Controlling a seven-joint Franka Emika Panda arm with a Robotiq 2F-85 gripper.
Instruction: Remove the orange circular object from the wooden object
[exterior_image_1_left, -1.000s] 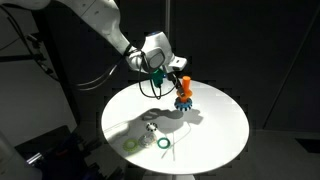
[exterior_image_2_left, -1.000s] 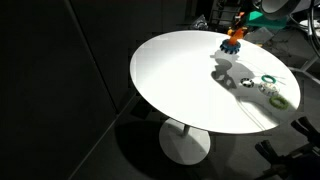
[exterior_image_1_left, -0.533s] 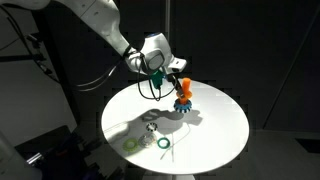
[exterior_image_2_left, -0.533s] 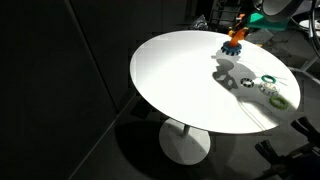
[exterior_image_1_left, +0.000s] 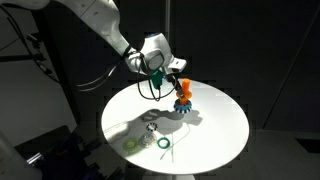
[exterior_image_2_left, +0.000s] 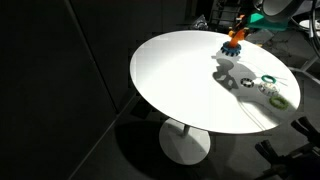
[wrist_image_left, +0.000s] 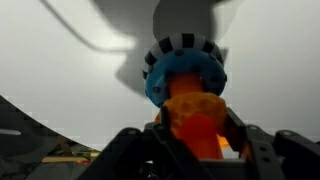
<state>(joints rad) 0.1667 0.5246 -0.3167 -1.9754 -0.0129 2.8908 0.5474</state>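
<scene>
The orange ring (exterior_image_1_left: 184, 90) sits at the top of the stack above the blue toothed ring (exterior_image_1_left: 184, 102) in the air over the round white table (exterior_image_1_left: 215, 125). Both also show in an exterior view, orange ring (exterior_image_2_left: 236, 35) above blue ring (exterior_image_2_left: 232, 46). My gripper (exterior_image_1_left: 181, 82) holds the stack up off the table. In the wrist view my gripper (wrist_image_left: 195, 115) has a finger on each side of the orange ring (wrist_image_left: 192, 103), shut on it, with the blue toothed ring (wrist_image_left: 165, 75) beyond. A darker orange column (wrist_image_left: 197, 145) between the fingers may be the wooden peg; the rest is hidden.
Loose rings lie near the table's edge: a pale yellow ring (exterior_image_1_left: 131, 145), a green ring (exterior_image_1_left: 162, 144) and a small pale piece (exterior_image_1_left: 150, 127). They show in an exterior view around the green ring (exterior_image_2_left: 270, 80). The surroundings are dark, with a pedestal (exterior_image_2_left: 185, 140) under the table.
</scene>
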